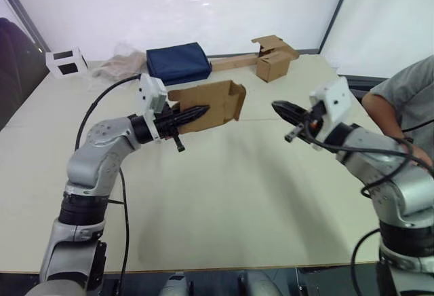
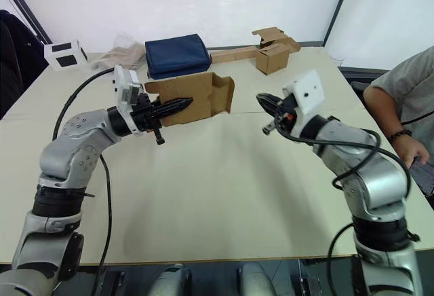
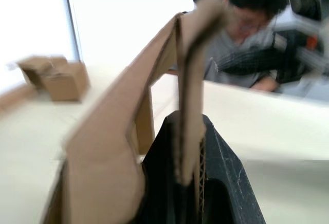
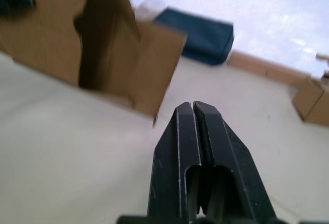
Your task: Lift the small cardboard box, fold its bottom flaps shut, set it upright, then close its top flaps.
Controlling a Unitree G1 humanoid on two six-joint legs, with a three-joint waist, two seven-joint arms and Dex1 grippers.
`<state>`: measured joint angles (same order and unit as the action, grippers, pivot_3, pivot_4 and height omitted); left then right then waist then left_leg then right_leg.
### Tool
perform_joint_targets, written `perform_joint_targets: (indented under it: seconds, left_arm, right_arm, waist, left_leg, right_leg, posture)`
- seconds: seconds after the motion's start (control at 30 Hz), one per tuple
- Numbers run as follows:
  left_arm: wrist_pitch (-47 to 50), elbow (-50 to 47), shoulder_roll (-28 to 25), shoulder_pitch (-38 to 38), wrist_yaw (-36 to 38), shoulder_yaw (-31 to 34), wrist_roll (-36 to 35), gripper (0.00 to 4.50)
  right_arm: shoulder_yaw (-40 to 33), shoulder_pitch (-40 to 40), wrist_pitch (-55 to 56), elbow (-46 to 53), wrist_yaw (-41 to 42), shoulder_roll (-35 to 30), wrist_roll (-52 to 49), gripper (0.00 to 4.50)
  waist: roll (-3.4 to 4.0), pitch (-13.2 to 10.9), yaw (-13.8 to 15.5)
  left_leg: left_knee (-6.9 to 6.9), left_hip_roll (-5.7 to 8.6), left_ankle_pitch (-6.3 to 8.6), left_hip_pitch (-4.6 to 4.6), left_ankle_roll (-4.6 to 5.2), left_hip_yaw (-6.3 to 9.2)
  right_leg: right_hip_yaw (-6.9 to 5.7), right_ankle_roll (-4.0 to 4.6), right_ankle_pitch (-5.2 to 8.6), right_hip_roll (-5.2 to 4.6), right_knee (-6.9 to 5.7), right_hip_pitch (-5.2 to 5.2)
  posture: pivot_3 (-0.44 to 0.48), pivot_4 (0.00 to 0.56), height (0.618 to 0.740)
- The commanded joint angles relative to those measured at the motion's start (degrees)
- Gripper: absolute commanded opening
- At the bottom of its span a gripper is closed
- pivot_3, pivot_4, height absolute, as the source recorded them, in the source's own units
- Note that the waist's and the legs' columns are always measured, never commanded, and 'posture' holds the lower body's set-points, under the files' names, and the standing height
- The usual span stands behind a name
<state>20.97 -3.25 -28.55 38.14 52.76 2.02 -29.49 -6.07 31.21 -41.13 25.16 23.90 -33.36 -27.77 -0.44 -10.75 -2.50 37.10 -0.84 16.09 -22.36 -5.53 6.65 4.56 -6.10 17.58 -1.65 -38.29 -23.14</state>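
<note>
Left hand clamps one wall of the small cardboard box, raised off the worktop; box interior dark, flaps blurred; right hand closed, empty, apart.

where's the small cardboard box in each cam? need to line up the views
Left eye: small cardboard box mid-frame, lifted off the table, clamped by the left gripper.
Right eye: box centre-left, same grip.
Left wrist: box wall fills the foreground between the fingers.
Right wrist: box ahead, open end facing the camera.
Shared landmark: blue bag, also in right eye and right wrist.
</note>
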Motion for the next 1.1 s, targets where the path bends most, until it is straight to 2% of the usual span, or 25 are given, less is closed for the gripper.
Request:
perform_joint_targets:
  seconds: [0.03, 0.3, 0.6, 1.1]
  left_arm:
    - [-6.95, 3.58, 0.15, 2.52, 3.12, 0.45, 1.91, 0.01]
    - [-9.62, 7.51, -0.11, 3.59, 6.19, 0.62, 2.00, 0.01]
    - [-8.25, 7.59, 0.55, 4.11, 5.90, 0.75, 1.50, 0.01]
    - [-1.84, 5.44, 1.38, 5.10, 5.42, 1.06, -2.04, 0.01]
  right_arm:
    - [1.67, 4.78, 3.23, -1.61, -2.65, 4.61, 1.85, 0.00]
    - [4.43, 8.55, 6.25, -5.89, -2.83, 9.57, 4.62, 0.00]
    - [7.06, 8.73, 6.38, -6.30, -2.42, 12.67, 5.95, 0.00]
    - [11.10, 9.07, 6.58, -6.36, -2.20, 16.60, 8.90, 0.00]
  waist:
    - [0.00, 0.00, -0.01]
    - [0.00, 0.00, -0.08]
    - [0.00, 0.00, -0.21]
    - [0.00, 0.00, -0.25]
  left_leg:
    - [0.01, 0.00, 0.03, -0.03, 0.05, 0.00]
    - [0.05, 0.01, 0.16, -0.04, 0.28, 0.03]
    - [0.04, 0.00, 0.16, -0.03, 0.30, 0.06]
    - [0.05, 0.00, 0.16, -0.03, 0.29, 0.06]
  right_leg:
    - [-0.01, 0.00, 0.00, -0.01, 0.00, -0.01]
    - [-0.04, -0.01, 0.00, -0.01, -0.06, -0.04]
    - [-0.03, -0.01, 0.00, 0.01, -0.12, -0.08]
    - [-0.04, -0.01, 0.00, 0.01, -0.13, -0.08]
  posture:
    - [0.000, 0.150, 0.740]
    - [0.000, 0.150, 0.740]
    - [0.000, 0.150, 0.740]
    - [0.000, 0.150, 0.740]
